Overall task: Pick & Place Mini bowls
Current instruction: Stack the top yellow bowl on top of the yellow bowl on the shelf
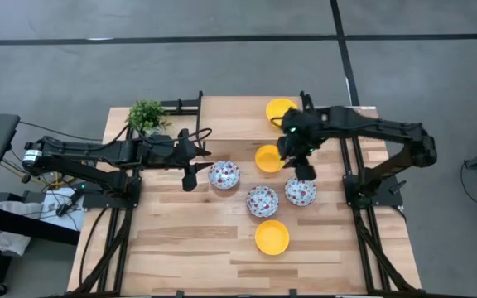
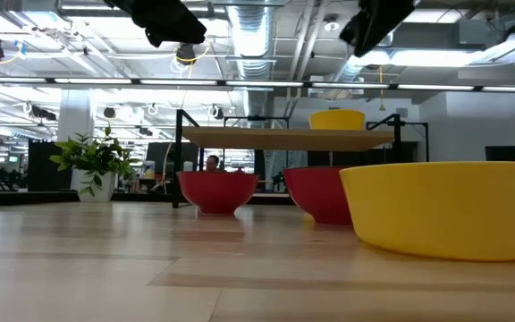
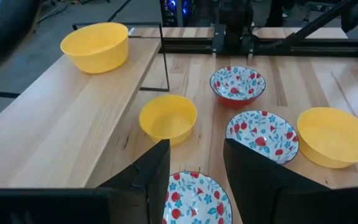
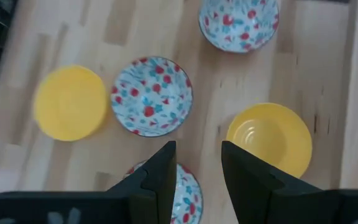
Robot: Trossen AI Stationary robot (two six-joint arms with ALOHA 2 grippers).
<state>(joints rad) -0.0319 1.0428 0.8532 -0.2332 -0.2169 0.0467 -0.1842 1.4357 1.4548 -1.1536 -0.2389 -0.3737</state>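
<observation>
Six mini bowls are on the wooden table [image 1: 180,248]. Three are yellow: one [image 1: 281,109] on the raised shelf at the far edge, one [image 1: 268,157] mid-table, one [image 1: 272,237] nearer the front. Three are floral [image 1: 224,175] [image 1: 262,200] [image 1: 300,192], each resting on its red base. My left gripper [image 3: 194,146] hovers open above and just left of the left floral bowl [image 3: 197,199]. My right gripper [image 4: 197,149] hangs open, pointing down, above the right floral bowl [image 4: 179,193] and beside the middle yellow bowl [image 4: 269,138]. Neither gripper touches anything.
A small green potted plant [image 1: 146,116] stands at the table's far left corner. The raised wooden shelf [image 3: 73,106] on a black frame runs along the far edge. In the low view both grippers [image 2: 164,18] [image 2: 374,22] hang well above the bowls.
</observation>
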